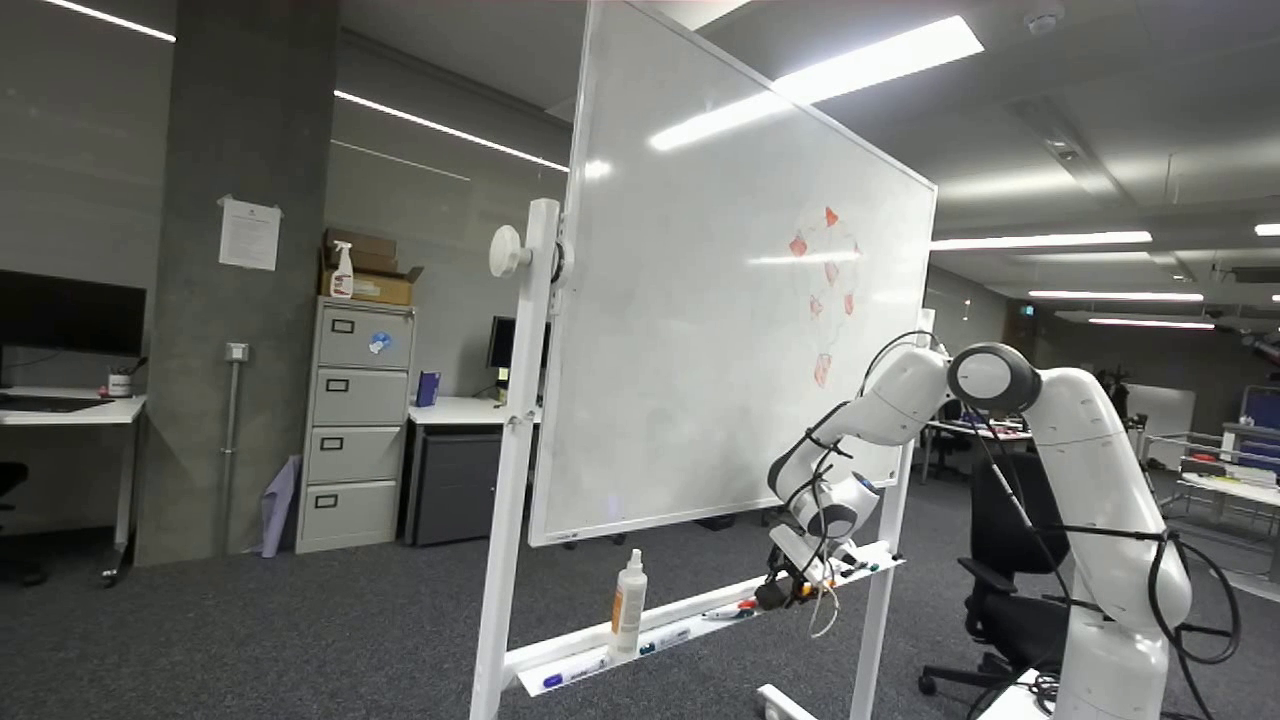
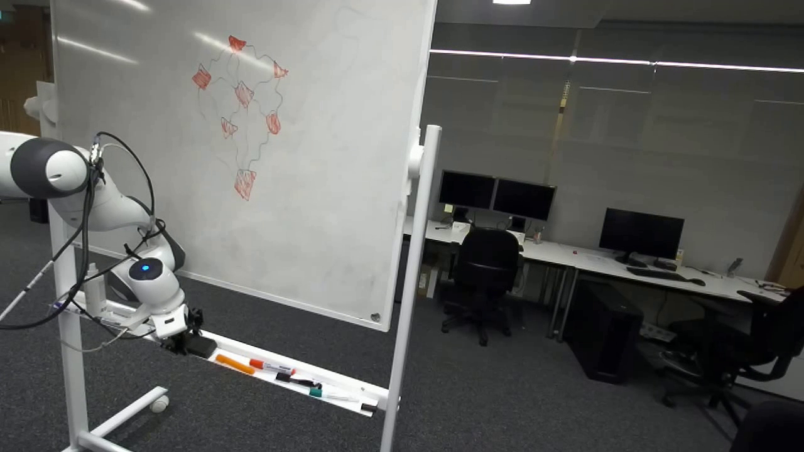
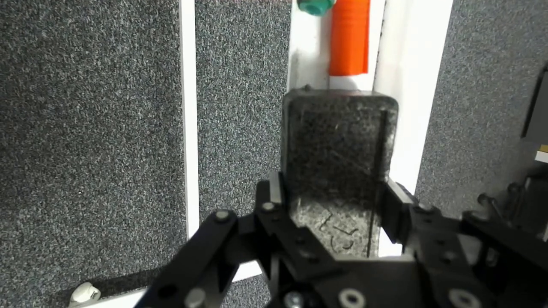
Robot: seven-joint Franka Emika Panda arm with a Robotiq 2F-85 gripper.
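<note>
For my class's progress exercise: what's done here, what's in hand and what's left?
Done: the pincer is shut on the black block, gripping it from both sides.
In hand: that block, on or just over the tray; I can't tell which.
Left: probably lifting it clear, and perhaps wiping, since the red-patched drawing shows on the whiteboard.

Orange marker [image 2: 235, 364] obstructs near pincer [image 3: 338, 189]; gap under whiteboard [image 2: 326, 188] open

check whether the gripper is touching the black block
Touching: the wrist view shows the gripper clamped on the black block, its fingers against both sides.
</note>
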